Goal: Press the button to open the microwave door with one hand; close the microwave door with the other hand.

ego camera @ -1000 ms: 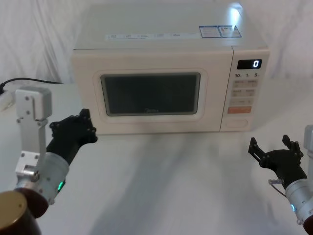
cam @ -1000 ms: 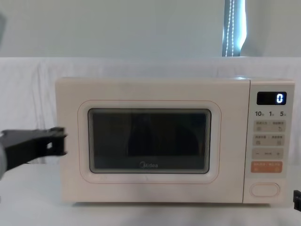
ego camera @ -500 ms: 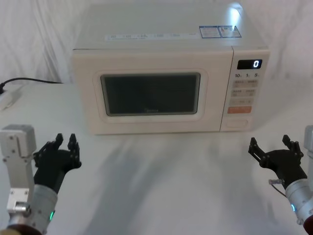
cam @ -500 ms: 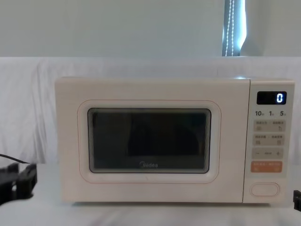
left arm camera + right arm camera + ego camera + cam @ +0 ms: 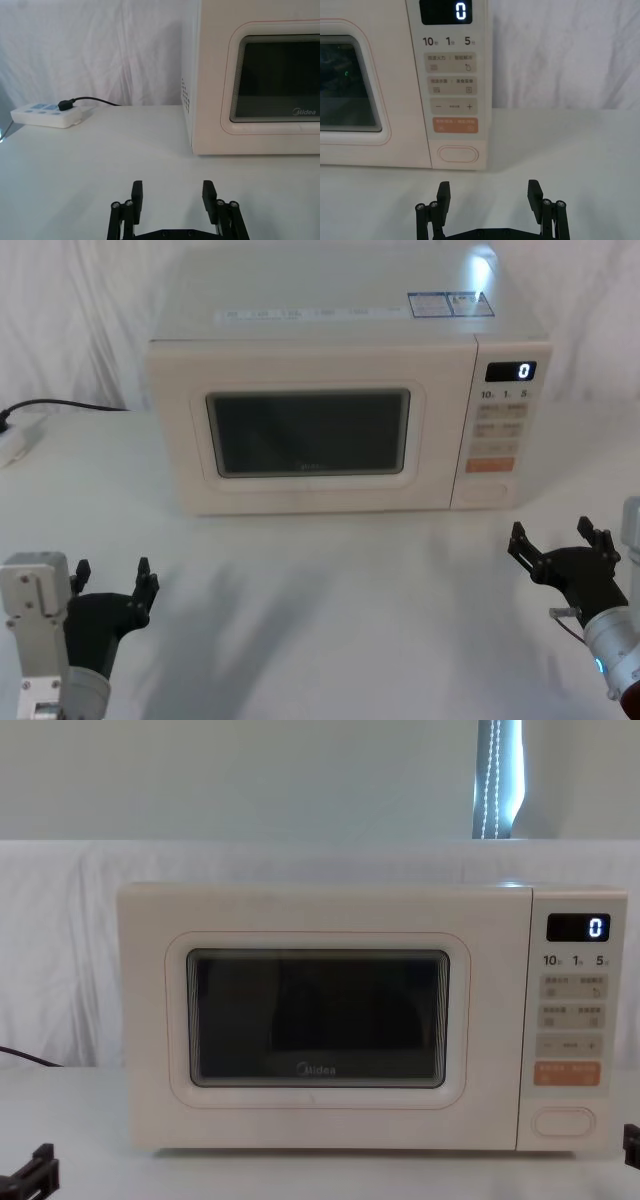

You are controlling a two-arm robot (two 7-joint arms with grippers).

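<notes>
— What is nearest the robot?

— The two pincers, both low over the white counter [image 5: 330, 620] and well short of the microwave. The left pincer [image 5: 112, 580] sits at the near left, its fingers spread wide with nothing between them. The right pincer [image 5: 562, 542] sits at the near right, its fingers even wider apart and bare; a blue light glows on its wrist.

— And beyond them?

— The microwave stands on the counter, facing the robot. The microwave door [image 5: 318, 1020] is shut flush with the body, its dark glass window framed by a raised cream rim with the small grey logo at the bottom edge.

— Where is the button?

— On the control panel to the right of the door, at the very bottom: the button [image 5: 458, 154] is a wide cream pill shape, just under the orange key [image 5: 456, 125]. The right pincer points at it from well back, not touching. Above the keys the display [image 5: 452, 11] reads 0.

— Anything farther off?

— To the left of the microwave, a white power strip [image 5: 47, 115] lies on the counter with a black cable plugged in, and white cloth hangs behind.
</notes>
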